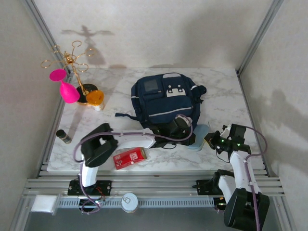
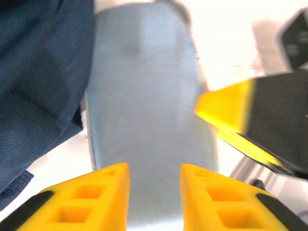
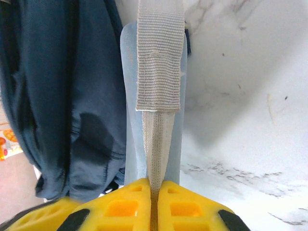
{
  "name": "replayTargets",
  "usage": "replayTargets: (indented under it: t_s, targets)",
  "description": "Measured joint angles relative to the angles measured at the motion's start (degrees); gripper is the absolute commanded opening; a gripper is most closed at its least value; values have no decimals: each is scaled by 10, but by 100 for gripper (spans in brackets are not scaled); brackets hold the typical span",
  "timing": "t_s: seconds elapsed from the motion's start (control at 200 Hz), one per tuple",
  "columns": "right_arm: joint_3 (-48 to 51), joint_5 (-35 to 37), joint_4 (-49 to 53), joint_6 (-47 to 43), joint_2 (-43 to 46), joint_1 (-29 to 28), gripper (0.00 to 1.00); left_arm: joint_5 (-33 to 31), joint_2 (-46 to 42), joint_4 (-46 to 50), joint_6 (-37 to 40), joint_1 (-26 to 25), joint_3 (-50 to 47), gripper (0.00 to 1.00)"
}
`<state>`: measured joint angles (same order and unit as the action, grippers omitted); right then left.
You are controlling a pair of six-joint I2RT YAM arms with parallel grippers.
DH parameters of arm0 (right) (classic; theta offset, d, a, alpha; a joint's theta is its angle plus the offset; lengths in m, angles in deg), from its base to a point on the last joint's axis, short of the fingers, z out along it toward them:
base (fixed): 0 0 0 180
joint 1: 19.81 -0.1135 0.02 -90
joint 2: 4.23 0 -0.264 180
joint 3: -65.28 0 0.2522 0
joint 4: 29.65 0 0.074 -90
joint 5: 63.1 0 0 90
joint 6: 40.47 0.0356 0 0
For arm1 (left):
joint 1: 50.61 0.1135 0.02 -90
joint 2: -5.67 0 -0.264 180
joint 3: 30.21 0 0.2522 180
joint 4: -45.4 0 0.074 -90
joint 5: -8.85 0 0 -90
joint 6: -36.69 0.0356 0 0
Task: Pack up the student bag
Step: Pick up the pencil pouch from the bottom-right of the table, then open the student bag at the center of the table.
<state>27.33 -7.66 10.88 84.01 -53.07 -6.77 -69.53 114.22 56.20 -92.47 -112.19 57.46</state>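
The student bag (image 1: 163,102) is lying mid-table (image 1: 221,86), patches upward. A pale blue pouch (image 3: 129,72) is lying just beside its near-right corner. The right gripper (image 3: 155,192) is clamping the pouch's grey webbing strap (image 3: 159,62). The left gripper (image 2: 154,192) is hovering over the pouch, fingers apart. Probable step: setting down the pouch. The next move requires no open compartment.

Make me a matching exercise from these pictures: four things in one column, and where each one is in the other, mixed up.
Things:
1 backpack
2 red box
3 small dark bottle
4 grey strap

Places:
A left edge of the table
B pinched in the right gripper
C middle of the table
D near edge of the table

Pairs: 1-C, 2-D, 3-A, 4-B
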Motion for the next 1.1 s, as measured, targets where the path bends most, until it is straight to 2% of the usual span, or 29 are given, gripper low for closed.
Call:
replayTargets:
  t_s: [0.15, 0.25, 0.365, 0.481, 0.731, 0.976, 1.101]
  targets:
    - [-38, -1, 10, 0, 5, 11, 9, -50, -109, 65, 89, 19, 6, 47]
    - [-66, 1, 13, 0, 5, 12, 9, -89, -137, 105, 162, 52, 16, 51]
    - [-91, 6, 17, -4, 3, 13, 9, -130, -120, 148, 249, 81, 24, 58]
    - [-104, 12, 18, -5, -3, 13, 9, -149, -80, 171, 320, 81, 25, 61]
    - [-106, 11, 18, -4, -11, 13, 10, -175, -5, 186, 407, 78, 44, 78]
    - [-106, 11, 17, -4, -20, 13, 10, -188, 33, 178, 439, 85, 80, 76]
    - [-109, 11, 18, -4, -21, 13, 10, -188, 48, 177, 445, 96, 101, 69]
